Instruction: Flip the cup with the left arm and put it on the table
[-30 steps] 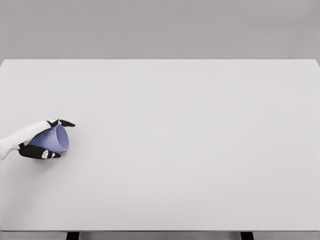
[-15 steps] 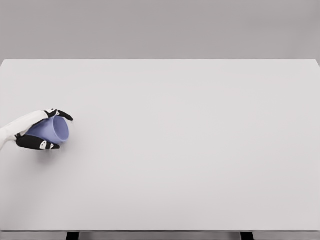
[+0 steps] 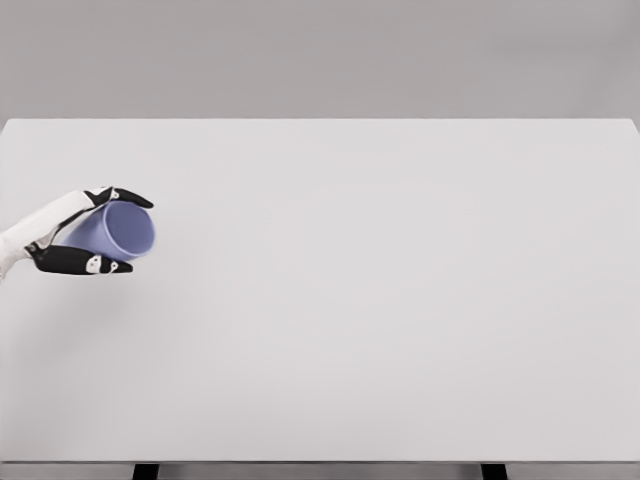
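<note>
Item one: we record a single smooth lavender-blue plastic cup [image 3: 122,232], held in the white and black five-finger left hand [image 3: 72,238] at the far left of the large pale grey rectangular table [image 3: 380,300], near its left edge and about midway between its far and near edges. We see the cup lying between the digits: the upper black-tipped fingers [image 3: 128,196] run along its top side and end just above the rim, while the lower dark digit [image 3: 85,264] passes under its bottom side, its tip just below the rim. We note the hand curled closed around the cup's body, gripping it, with the cup's closed end hidden inside the palm. We find the cup lying roughly on its side, its long axis running mostly left to right across the picture; the open mouth points to the picture's right and slightly toward us, so that we look into the darker blue interior. We cannot tell whether the cup touches the tabletop or is held just clear of it, though only a faint shadow shows beneath the hand. Count, as we tally it: one cup, one hand in view with its white forearm entering from the left edge, one table, and two dark table legs [image 3: 146,471] showing at the bottom edge.
</note>
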Controlling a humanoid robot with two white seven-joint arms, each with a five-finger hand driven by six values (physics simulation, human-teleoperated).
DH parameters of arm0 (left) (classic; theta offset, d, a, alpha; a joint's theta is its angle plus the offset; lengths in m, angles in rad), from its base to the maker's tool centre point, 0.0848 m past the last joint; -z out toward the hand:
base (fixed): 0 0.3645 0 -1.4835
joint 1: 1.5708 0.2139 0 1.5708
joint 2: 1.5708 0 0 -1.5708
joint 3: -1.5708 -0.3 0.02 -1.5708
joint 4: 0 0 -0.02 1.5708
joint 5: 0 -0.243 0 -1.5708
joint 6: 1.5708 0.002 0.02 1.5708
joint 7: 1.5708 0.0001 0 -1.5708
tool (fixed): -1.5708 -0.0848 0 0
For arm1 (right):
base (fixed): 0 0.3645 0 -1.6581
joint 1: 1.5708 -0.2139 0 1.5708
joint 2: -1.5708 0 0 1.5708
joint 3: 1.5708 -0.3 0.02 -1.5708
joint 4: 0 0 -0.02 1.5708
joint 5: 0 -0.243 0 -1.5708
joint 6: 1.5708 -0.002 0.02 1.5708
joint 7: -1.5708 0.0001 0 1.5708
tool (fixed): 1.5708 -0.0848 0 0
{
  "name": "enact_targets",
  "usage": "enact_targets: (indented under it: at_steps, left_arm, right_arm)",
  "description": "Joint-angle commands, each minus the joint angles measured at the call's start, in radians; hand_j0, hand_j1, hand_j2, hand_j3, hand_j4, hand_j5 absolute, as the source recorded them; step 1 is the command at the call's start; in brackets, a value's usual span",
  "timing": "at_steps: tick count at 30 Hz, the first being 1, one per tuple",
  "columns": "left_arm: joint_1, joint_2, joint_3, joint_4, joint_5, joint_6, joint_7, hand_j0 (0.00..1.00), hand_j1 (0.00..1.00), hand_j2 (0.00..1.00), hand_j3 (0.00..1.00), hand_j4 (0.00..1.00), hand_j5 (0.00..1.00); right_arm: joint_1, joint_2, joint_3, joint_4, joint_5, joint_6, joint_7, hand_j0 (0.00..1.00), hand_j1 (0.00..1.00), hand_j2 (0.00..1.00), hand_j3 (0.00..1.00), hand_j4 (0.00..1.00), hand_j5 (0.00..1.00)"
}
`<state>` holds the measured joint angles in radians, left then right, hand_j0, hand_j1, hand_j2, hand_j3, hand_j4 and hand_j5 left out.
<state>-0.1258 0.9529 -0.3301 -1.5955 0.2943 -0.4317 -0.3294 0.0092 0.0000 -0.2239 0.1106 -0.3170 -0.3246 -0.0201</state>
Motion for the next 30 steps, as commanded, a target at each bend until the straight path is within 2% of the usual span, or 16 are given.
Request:
enact_targets:
  at_steps: [1, 5, 7, 13, 22, 26, 30]
  left_arm:
    - [0.0, -0.028, 0.0, 0.0, 0.026, -0.025, 0.001, 0.71, 0.71, 0.71, 0.71, 0.71, 0.71]
    - [0.0, -0.062, 0.0, -0.003, 0.045, -0.05, 0.0, 0.71, 0.71, 0.71, 0.71, 0.71, 0.71]
    - [0.0, -0.075, -0.001, -0.001, 0.08, -0.071, -0.005, 0.71, 0.71, 0.71, 0.71, 0.71, 0.71]
    - [-0.008, -0.128, -0.003, -0.009, 0.094, -0.094, -0.008, 0.71, 0.71, 0.71, 0.71, 0.71, 0.71]
    - [-0.012, -0.25, -0.012, 0.0, 0.114, -0.108, -0.008, 0.72, 0.72, 0.72, 0.72, 0.72, 0.72]
    - [-0.018, -0.286, -0.037, -0.008, 0.128, -0.11, -0.017, 0.73, 0.73, 0.73, 0.73, 0.73, 0.73]
    - [-0.052, -0.324, -0.064, -0.009, 0.138, -0.111, -0.031, 0.75, 0.75, 0.75, 0.75, 0.75, 0.75]
  right_arm:
    - [0.0, 0.0, 0.0, 0.0, -0.002, -0.001, 0.0, 1.0, 1.0, 1.0, 1.0, 1.0, 1.0]
    - [0.0, 0.0, 0.0, 0.0, -0.001, -0.001, 0.0, 1.0, 1.0, 1.0, 1.0, 1.0, 1.0]
    - [0.0, 0.0, 0.0, 0.0, -0.002, 0.001, 0.0, 1.0, 1.0, 1.0, 1.0, 1.0, 1.0]
    - [0.0, 0.0, 0.0, 0.0, -0.001, -0.001, 0.0, 1.0, 1.0, 1.0, 1.0, 1.0, 1.0]
    - [-0.002, 0.0, 0.0, 0.0, -0.002, 0.001, 0.0, 1.0, 1.0, 1.0, 1.0, 1.0, 1.0]
    - [0.0, 0.0, 0.0, 0.0, -0.001, -0.001, 0.0, 1.0, 1.0, 1.0, 1.0, 1.0, 1.0]
    - [0.0, 0.0, 0.0, 0.0, -0.001, -0.001, 0.0, 1.0, 1.0, 1.0, 1.0, 1.0, 1.0]
